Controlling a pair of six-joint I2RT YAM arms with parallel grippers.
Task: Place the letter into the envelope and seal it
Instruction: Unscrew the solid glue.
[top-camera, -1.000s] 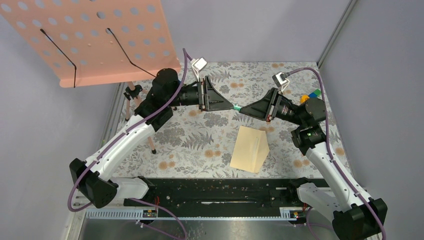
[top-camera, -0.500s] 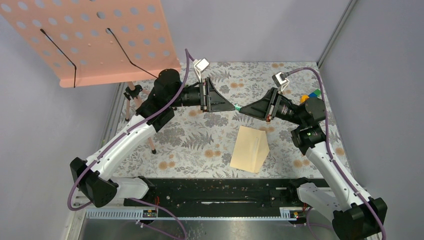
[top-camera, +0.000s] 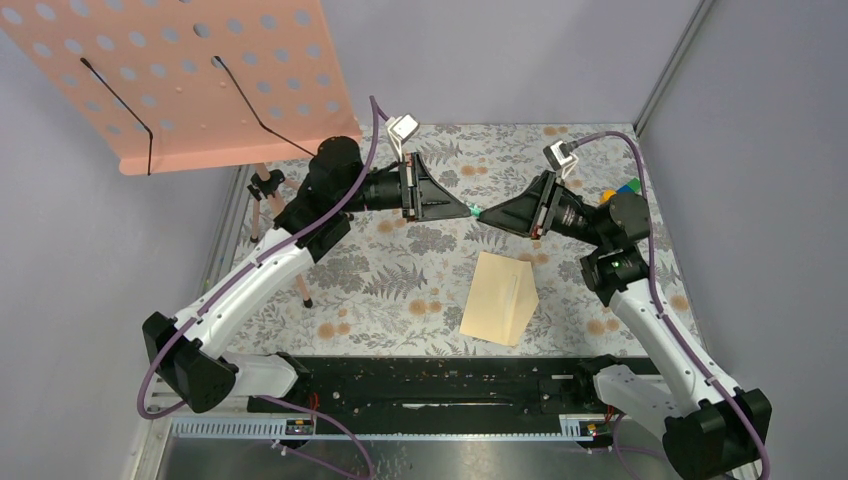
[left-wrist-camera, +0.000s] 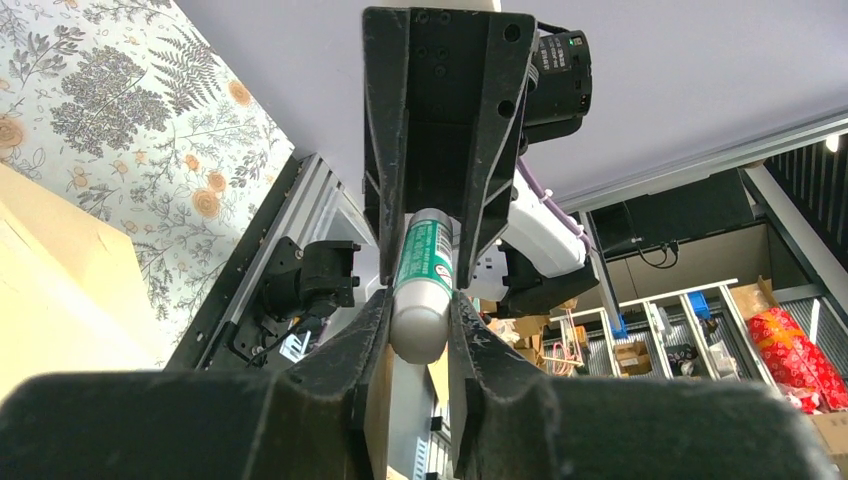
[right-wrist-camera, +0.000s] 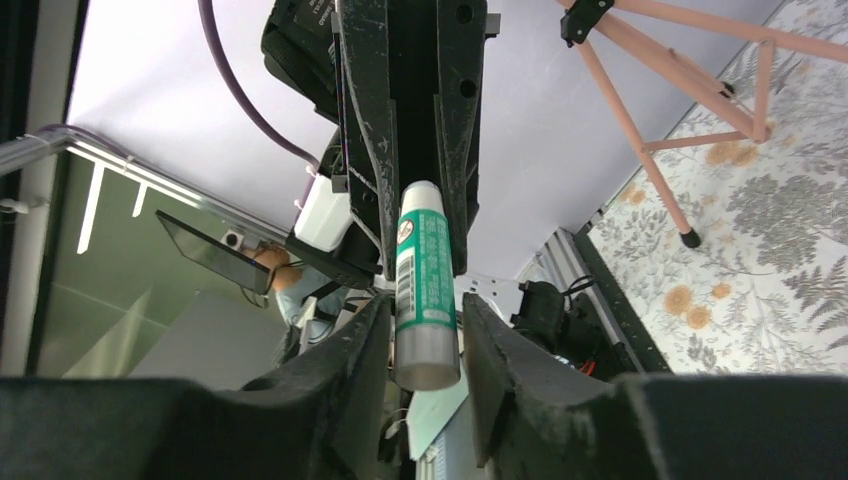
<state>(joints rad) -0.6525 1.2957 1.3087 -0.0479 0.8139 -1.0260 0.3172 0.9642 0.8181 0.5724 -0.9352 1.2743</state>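
A green-and-white glue stick (top-camera: 475, 212) hangs in the air between my two grippers, which point at each other above the table's middle. My left gripper (top-camera: 467, 212) is shut on its white capped end (left-wrist-camera: 421, 325), with both fingers touching it. My right gripper (top-camera: 483, 214) stands around the other end (right-wrist-camera: 427, 345), with a small gap at each side. The tan envelope (top-camera: 497, 298) lies flat on the flowered cloth below, nearer the arms' bases, a crease down its middle. Its edge also shows in the left wrist view (left-wrist-camera: 55, 290). The letter is hidden.
A pink perforated board (top-camera: 180, 80) on a thin-legged stand (top-camera: 268, 195) fills the back left. Coloured blocks (top-camera: 625, 189) sit behind the right arm. A black rail (top-camera: 430, 380) runs along the near edge. Grey walls close in the left and right sides.
My left gripper has closed onto the glue stick. The right gripper's jaws have eased apart a little, and the right wrist has barely moved.
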